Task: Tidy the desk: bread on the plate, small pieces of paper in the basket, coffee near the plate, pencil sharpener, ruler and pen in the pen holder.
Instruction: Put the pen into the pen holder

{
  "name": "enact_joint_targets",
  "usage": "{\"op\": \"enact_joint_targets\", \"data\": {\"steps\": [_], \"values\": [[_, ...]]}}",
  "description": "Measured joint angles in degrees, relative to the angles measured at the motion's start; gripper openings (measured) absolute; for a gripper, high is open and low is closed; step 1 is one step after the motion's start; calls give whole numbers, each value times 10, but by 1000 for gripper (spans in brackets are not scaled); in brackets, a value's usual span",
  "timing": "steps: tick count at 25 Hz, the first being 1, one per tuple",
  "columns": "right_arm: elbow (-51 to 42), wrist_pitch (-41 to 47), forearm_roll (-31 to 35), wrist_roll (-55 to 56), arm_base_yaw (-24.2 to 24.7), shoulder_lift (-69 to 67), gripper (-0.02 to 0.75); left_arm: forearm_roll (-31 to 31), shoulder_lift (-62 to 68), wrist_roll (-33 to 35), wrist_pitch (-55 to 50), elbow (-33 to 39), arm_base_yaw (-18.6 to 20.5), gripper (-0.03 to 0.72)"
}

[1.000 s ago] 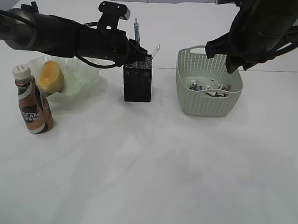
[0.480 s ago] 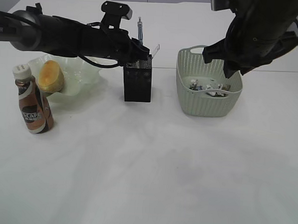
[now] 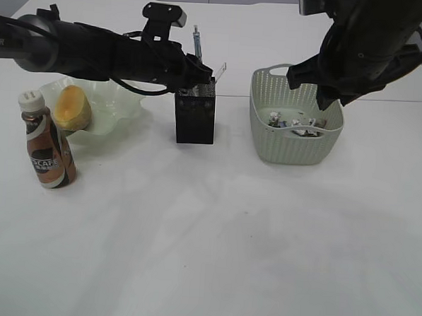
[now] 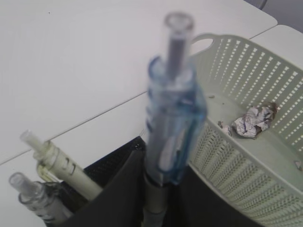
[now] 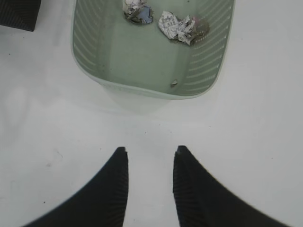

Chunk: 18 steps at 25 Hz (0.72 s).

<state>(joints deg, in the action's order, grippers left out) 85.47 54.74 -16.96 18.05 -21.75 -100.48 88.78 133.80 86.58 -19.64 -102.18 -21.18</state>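
Left gripper (image 4: 158,198) clamps the blue pen (image 4: 173,118) upright over the holder (image 3: 195,117). Right gripper (image 5: 150,163) hangs open and empty beside the basket (image 5: 142,90), which holds paper scraps (image 5: 182,26).

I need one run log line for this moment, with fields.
left pincer: shut on pen over pen holder | right pincer: open, empty, beside basket | bread: on plate

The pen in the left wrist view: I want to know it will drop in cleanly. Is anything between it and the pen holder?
Nothing visible blocks it. The left end effector holds the blue clear pen upright right over the black mesh pen holder. Two other pens lean in the holder's far-left part, apart from it; the ruler sticks up on the holder's basket side.
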Motion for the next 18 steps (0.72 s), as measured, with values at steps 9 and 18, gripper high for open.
{"op": "enact_joint_targets", "data": {"steps": [9,18], "values": [[0,0,0,1,0,0,239,0,0,-6,-1,0,1,134],[0,0,0,2,0,0,239,0,0,-7,-1,0,1,202]]}}
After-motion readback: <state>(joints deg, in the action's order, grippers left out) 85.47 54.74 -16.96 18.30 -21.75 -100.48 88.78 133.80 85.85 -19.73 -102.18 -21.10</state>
